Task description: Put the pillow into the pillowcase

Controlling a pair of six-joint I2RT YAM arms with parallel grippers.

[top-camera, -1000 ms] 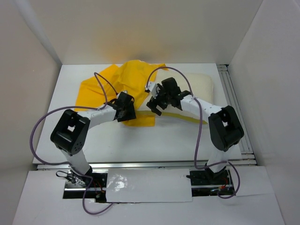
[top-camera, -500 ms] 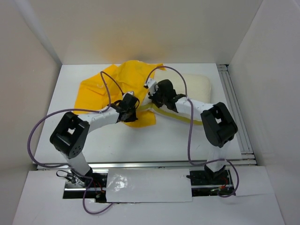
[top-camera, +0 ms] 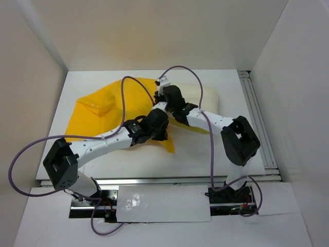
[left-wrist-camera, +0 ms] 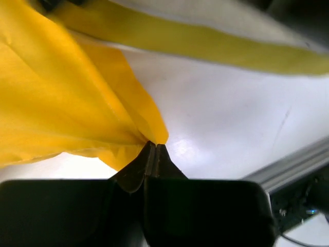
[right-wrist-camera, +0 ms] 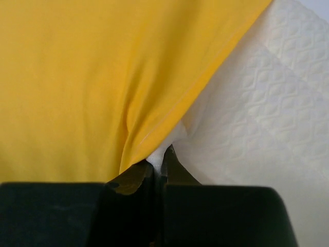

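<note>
- From above, the pillowcase (top-camera: 100, 116) lies spread over the left and middle of the white table (top-camera: 231, 149). It is rumpled, and its near corner hangs in a point below the left gripper (top-camera: 157, 127).
- The pillow (top-camera: 208, 95) sits at the back right of the table. Its left end is hidden under the yellow cloth and the 2 arms.
- The right gripper (top-camera: 169, 96) is just behind the left one, at the seam where yellow cloth meets pillow. This view does not show how either pair of jaws stands.
- A purple cable (top-camera: 128, 90) loops from the left arm across the pillowcase.
- In the left wrist view, the left gripper (left-wrist-camera: 154, 147) has its jaws pressed together with no gap, pinching a gathered fold of the pillowcase (left-wrist-camera: 56, 98).
- The cloth fans up and to the left from that pinch. Bare table shows to the right, a metal rail (left-wrist-camera: 290, 159) runs at the lower right, and a blurred yellow band crosses the top.
- In the right wrist view, the right gripper (right-wrist-camera: 158, 161) is likewise clamped tight on a fold of the pillowcase (right-wrist-camera: 77, 77), with a sliver of white at the tips.
- I cannot tell whether pillow fabric is caught too. The quilted pillow (right-wrist-camera: 267, 108) fills the right side, touching the yellow cloth.
</note>
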